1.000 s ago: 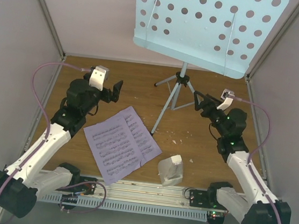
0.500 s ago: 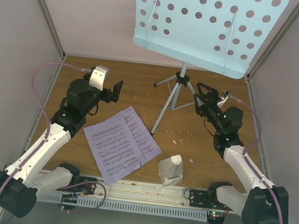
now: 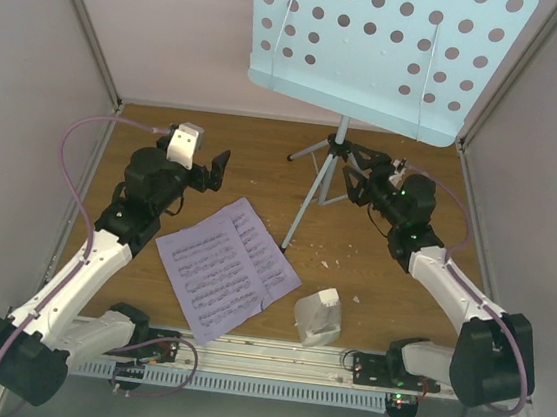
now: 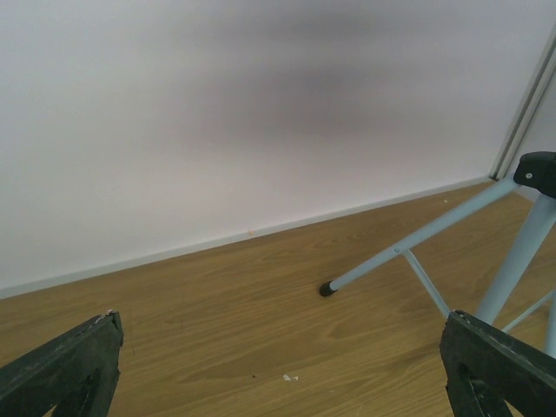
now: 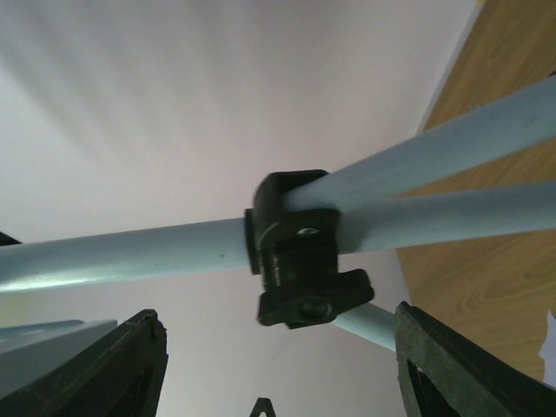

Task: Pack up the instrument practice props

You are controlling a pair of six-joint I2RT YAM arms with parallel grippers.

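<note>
The pale-blue music stand (image 3: 387, 50) stands at the back, its hole-punched tray high and its tripod legs (image 3: 310, 197) on the wooden floor. My right gripper (image 3: 353, 172) is open, right beside the stand's pole at the black leg collar (image 5: 300, 252), which fills the right wrist view. The lavender-white sheet music pages (image 3: 226, 268) lie flat on the floor in the middle. The white metronome (image 3: 318, 316) with its clear cover stands near the front. My left gripper (image 3: 213, 169) is open and empty above the floor, left of the stand; one stand leg (image 4: 408, 252) shows in the left wrist view.
Small white crumbs (image 3: 324, 264) are scattered on the floor around the stand. Grey walls enclose the floor on the left, right and back. A metal rail (image 3: 260, 368) runs along the near edge between the arm bases.
My right arm has swung left and toward the back, bringing its open gripper up to the stand's pole at the leg collar. The left arm has not moved.
</note>
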